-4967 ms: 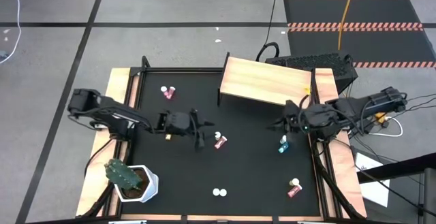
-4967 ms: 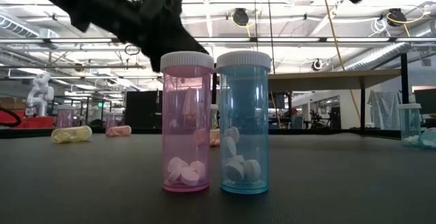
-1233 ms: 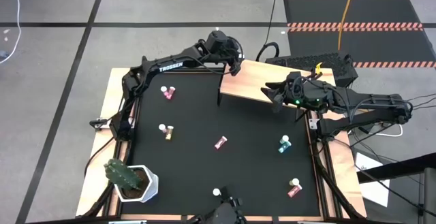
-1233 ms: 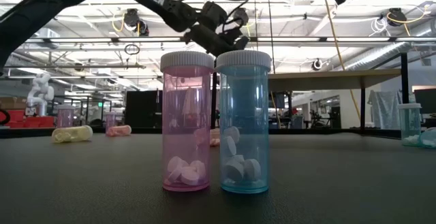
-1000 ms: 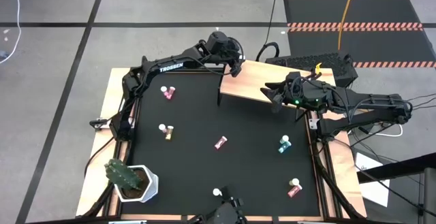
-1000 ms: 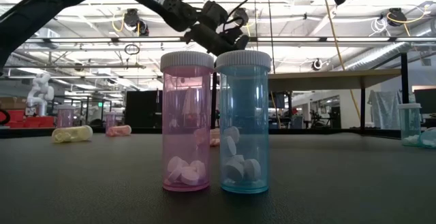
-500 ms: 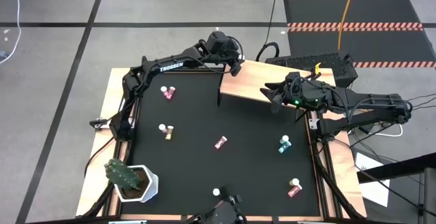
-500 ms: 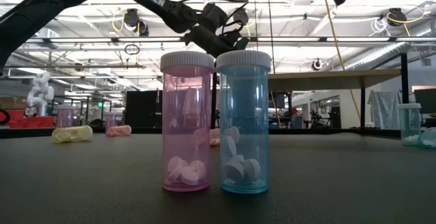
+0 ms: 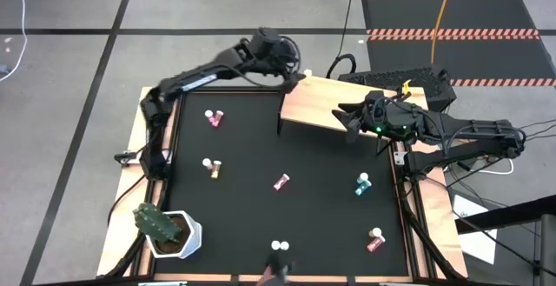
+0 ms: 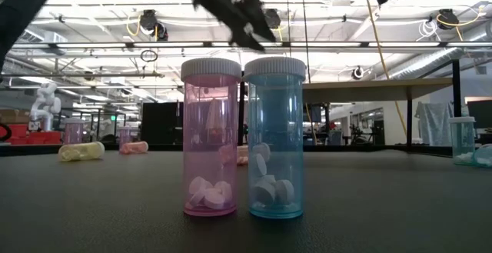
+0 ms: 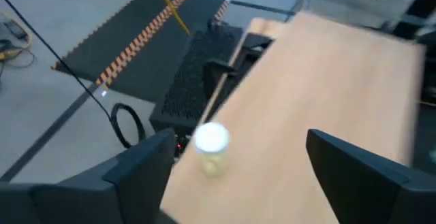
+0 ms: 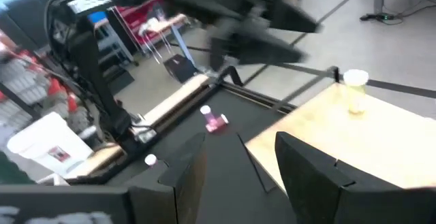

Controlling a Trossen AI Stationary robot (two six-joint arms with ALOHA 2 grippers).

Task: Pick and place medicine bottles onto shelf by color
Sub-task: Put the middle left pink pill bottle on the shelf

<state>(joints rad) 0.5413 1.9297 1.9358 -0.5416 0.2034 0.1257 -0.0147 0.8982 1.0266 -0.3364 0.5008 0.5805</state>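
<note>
A yellow medicine bottle with a white cap stands upright on the far left corner of the wooden shelf. My left gripper hovers open above and behind it, a finger to either side, clear of it. My right gripper hangs open over the shelf's near right part with nothing between its fingers. On the black table lie a pink bottle, a yellow one, a red one, a teal one and another red one. A pink bottle and a blue bottle stand at the near edge.
A green cactus in a white pot stands at the near left corner. A black perforated box sits behind the shelf. The table's wooden frame borders the black top.
My left gripper has opened and let go of the yellow bottle, then risen clear of it. The bottle stays standing upright on the shelf's far left corner.
</note>
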